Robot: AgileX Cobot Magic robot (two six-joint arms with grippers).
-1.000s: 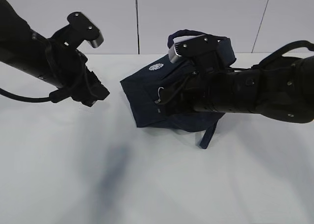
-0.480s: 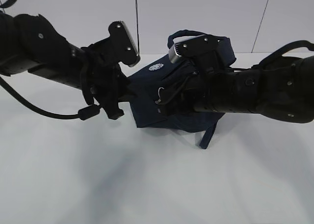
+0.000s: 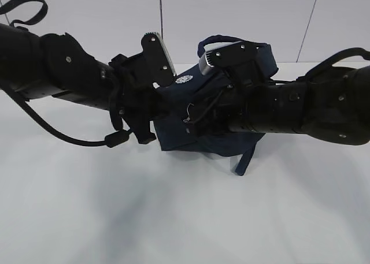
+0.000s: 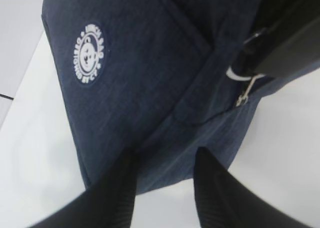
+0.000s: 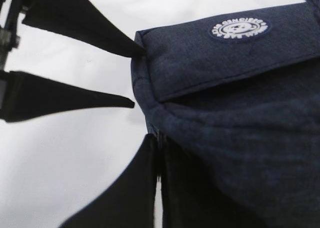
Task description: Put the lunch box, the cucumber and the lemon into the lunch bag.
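The dark navy lunch bag point(image 3: 173, 134) lies on the white table with its round white logo point(image 4: 89, 52) facing up. My left gripper point(image 4: 162, 160) is open, its two black fingers straddling the bag's near corner; in the right wrist view one fingertip point(image 5: 137, 49) touches that corner. My right gripper point(image 5: 160, 138) is shut at the bag's zipper seam, and the metal ring pull point(image 4: 241, 83) hangs from its tip. The lunch box, the cucumber and the lemon are out of view.
A loop handle point(image 3: 245, 157) trails from under the bag toward the front, and another point(image 3: 222, 40) arches behind the right wrist camera. Both arms crowd the bag. White table point(image 3: 173, 218) spreads in front, with a wall behind.
My left arm has swung right from the table's left side until its open fingers reach the bag's corner. The right arm and the bag have stayed still.
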